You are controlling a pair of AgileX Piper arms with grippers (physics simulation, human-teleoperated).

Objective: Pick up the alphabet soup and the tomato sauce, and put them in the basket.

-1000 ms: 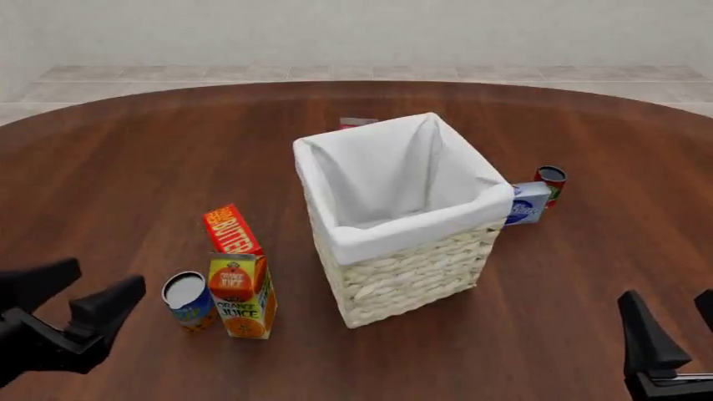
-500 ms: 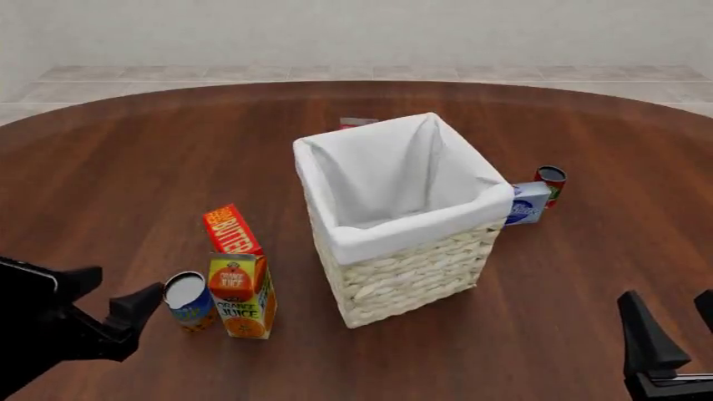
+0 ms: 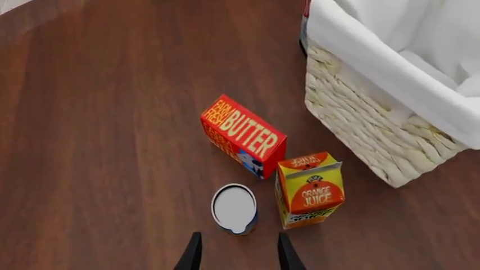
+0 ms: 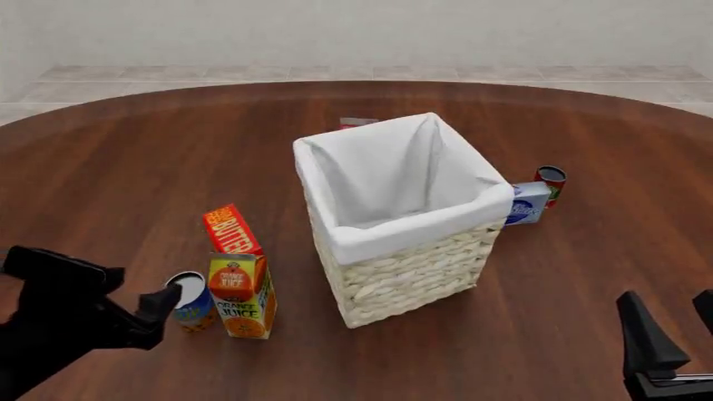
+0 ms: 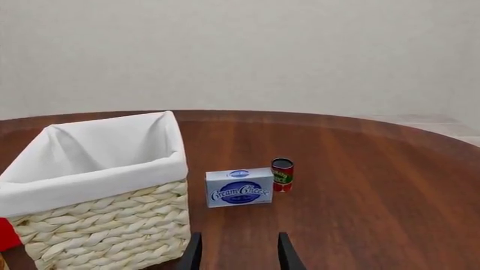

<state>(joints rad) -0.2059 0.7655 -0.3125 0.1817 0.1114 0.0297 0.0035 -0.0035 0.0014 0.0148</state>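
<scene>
The alphabet soup (image 4: 192,302) is a small can with a pale top (image 3: 234,208), standing left of the orange juice carton. My left gripper (image 4: 112,284) is open and hovers just left of and above the can; in the left wrist view the left gripper (image 3: 238,256) has nothing between its fingers and the can lies just ahead. The tomato sauce (image 4: 550,182), a red can with a dark top (image 5: 282,174), stands right of the basket (image 4: 402,251). My right gripper (image 4: 676,334) is open at the near right, far from the tomato sauce; the right gripper (image 5: 238,253) is empty.
An orange juice carton (image 4: 242,296) and a red butter box (image 4: 232,230) stand close to the soup. A blue-and-white cream cheese box (image 4: 529,203) sits between the basket and the tomato sauce. A small red-and-white item (image 4: 356,122) peeks out behind the basket.
My left gripper has moved right and forward, closing in on the alphabet soup. The right arm and all objects have stayed put.
</scene>
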